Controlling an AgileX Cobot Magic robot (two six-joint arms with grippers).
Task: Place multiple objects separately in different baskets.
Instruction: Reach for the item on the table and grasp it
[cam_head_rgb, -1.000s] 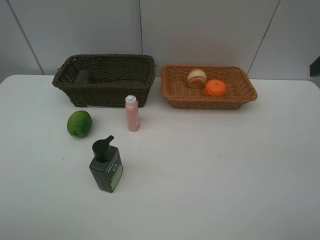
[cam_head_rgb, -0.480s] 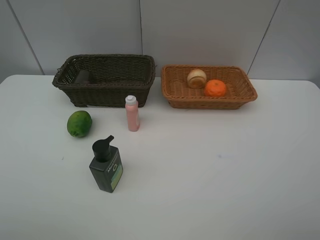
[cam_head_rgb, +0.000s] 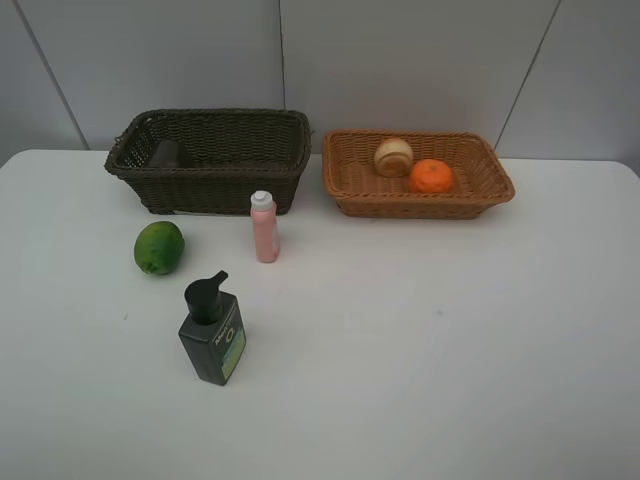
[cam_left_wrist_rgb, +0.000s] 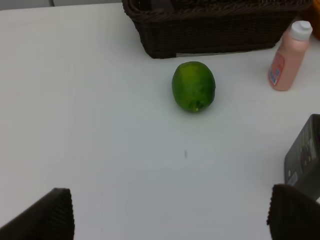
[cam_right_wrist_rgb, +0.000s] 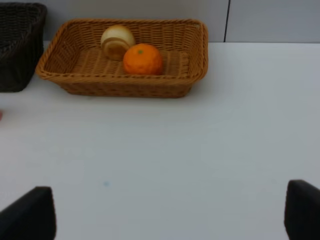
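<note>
On the white table a green round fruit (cam_head_rgb: 159, 247) (cam_left_wrist_rgb: 193, 86), a slim pink white-capped bottle (cam_head_rgb: 264, 227) (cam_left_wrist_rgb: 288, 56) and a dark green pump bottle (cam_head_rgb: 212, 332) (cam_left_wrist_rgb: 305, 155) stand in front of the dark brown basket (cam_head_rgb: 220, 190) (cam_left_wrist_rgb: 215, 35). A dark cup-like shape (cam_head_rgb: 165, 153) lies in that basket's left end. The tan basket (cam_head_rgb: 420, 206) (cam_right_wrist_rgb: 125, 87) holds an orange (cam_head_rgb: 431, 176) (cam_right_wrist_rgb: 142, 59) and a pale round fruit (cam_head_rgb: 393, 156) (cam_right_wrist_rgb: 117, 42). My left gripper (cam_left_wrist_rgb: 170, 220) is open, well short of the green fruit. My right gripper (cam_right_wrist_rgb: 170, 215) is open over bare table, short of the tan basket. Neither arm appears in the exterior view.
A grey panelled wall (cam_head_rgb: 400, 60) rises right behind both baskets. The dark basket's corner (cam_right_wrist_rgb: 20, 45) sits just beside the tan basket. White table (cam_head_rgb: 450, 350) stretches in front of the tan basket and to the right.
A dark piece of the right arm at the exterior view's right edge has slipped out of sight. The objects and baskets have not moved.
</note>
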